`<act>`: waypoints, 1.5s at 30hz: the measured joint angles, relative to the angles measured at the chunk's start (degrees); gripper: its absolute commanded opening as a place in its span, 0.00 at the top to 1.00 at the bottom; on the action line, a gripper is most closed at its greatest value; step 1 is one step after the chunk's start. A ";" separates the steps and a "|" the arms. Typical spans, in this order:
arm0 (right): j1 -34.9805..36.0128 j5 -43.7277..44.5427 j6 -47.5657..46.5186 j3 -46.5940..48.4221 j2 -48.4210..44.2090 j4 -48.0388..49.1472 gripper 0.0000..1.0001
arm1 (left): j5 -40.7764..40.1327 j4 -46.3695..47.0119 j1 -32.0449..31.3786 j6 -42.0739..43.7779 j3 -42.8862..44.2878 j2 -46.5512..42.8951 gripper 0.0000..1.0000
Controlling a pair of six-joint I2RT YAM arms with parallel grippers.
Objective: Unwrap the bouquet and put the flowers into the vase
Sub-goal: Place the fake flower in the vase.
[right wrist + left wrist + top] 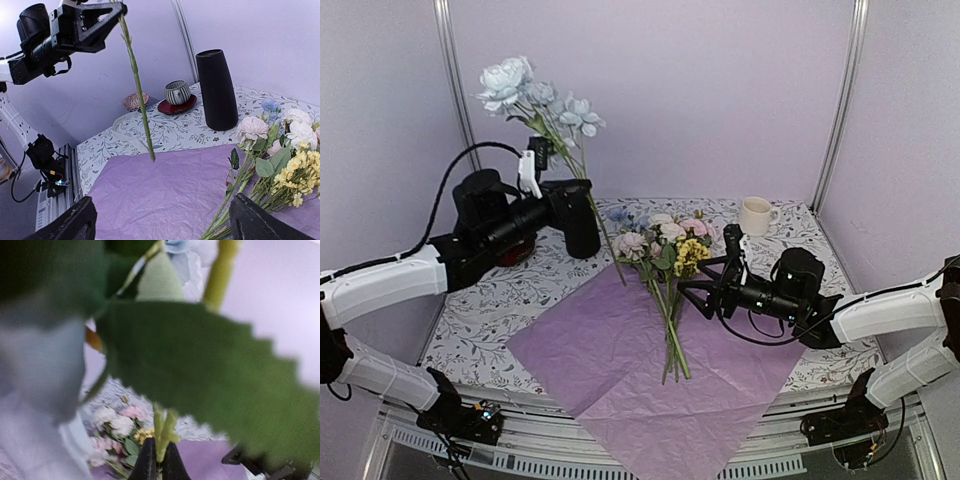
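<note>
Top external: high, behind both arm bases (460, 415), aimed down and forward across the table (490, 300) to the back wall (700, 100); wide, whole scene. Left wrist: jammed close against leaves (200, 370), mostly blur; flowers (117, 421) and lilac paper (205, 455) glimpsed lower centre. Right wrist: low, near the table, facing across the paper toward vase (216, 90) and left hand (120, 11), upper left. Shared everywhere: flowers, paper.

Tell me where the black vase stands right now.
Top view: the vase stands back left on the table, past the paper's far corner, the lying flowers to its right. The right wrist view shows the striped cup on its other side.
</note>
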 measured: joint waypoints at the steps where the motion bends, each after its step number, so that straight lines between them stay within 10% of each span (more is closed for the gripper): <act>1: 0.00 0.28 -0.07 0.00 0.00 -0.02 0.01 | -0.66 -1.68 1.27 1.36 1.68 -0.83 1.00; 19: 0.00 4.79 0.68 0.00 0.28 -1.95 0.01 | -3.48 -7.63 18.05 13.68 19.02 1.81 1.00; 45: 0.00 4.83 -0.09 0.00 0.87 -1.97 0.01 | -2.95 -1.62 20.92 19.17 30.32 19.71 1.00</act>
